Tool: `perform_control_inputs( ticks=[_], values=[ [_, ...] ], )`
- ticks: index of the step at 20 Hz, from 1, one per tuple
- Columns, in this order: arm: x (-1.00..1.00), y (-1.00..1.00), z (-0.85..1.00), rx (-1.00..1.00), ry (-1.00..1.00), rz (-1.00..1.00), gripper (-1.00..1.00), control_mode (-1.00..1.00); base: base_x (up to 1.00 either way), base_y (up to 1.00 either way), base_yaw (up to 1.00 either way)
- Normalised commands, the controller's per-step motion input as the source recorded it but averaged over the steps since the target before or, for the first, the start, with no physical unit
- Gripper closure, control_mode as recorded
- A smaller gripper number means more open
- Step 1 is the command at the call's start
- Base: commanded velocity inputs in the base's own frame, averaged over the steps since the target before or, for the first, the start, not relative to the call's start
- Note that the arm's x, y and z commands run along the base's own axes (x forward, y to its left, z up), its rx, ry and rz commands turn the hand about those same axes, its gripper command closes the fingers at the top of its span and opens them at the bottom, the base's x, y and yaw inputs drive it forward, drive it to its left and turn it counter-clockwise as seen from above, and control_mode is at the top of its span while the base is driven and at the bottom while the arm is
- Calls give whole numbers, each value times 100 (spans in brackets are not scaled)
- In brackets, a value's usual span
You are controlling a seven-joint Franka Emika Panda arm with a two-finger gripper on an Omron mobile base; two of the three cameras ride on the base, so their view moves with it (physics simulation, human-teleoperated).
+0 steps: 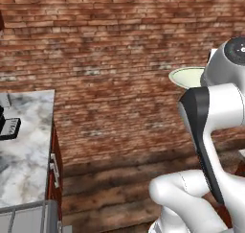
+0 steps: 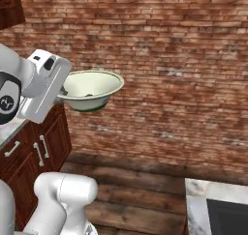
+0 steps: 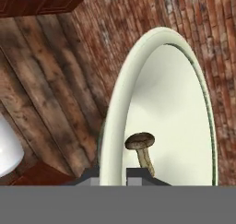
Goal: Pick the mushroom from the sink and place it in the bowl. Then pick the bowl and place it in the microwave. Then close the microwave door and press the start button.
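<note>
My gripper (image 3: 115, 174) is shut on the near rim of the cream bowl (image 3: 166, 103), one fingertip inside the wall and one outside. It holds the bowl in the air, well above the wooden floor and in front of the brick wall. The mushroom (image 3: 142, 147), brown-capped with a pale stem, lies inside the bowl close to the fingertips. From the right base view the bowl (image 2: 92, 89) hangs level at the end of the white hand (image 2: 46, 86), with a small dark speck inside. The bowl (image 1: 187, 76) is half hidden behind my arm in the left base view. The microwave is out of view.
A marble counter (image 1: 28, 141) with a dark object on it lies at the left. Dark wood cabinets (image 2: 34, 152) stand below the hand. Another marble counter (image 2: 196, 205) with a black inset sits at the lower right. The brick wall (image 2: 174, 60) is close ahead.
</note>
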Motion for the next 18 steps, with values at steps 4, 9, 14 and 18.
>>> perform_control_inputs(
  ticks=[4,9,14,18],
  values=[
    [0,0,0,0,0,0,100,100,-9,0,57],
    [0,0,0,0,0,0,100,100,-14,0,57],
    [0,0,0,0,0,0,100,100,-12,0,55],
    [0,0,0,0,0,0,100,100,-14,0,53]
  ],
)
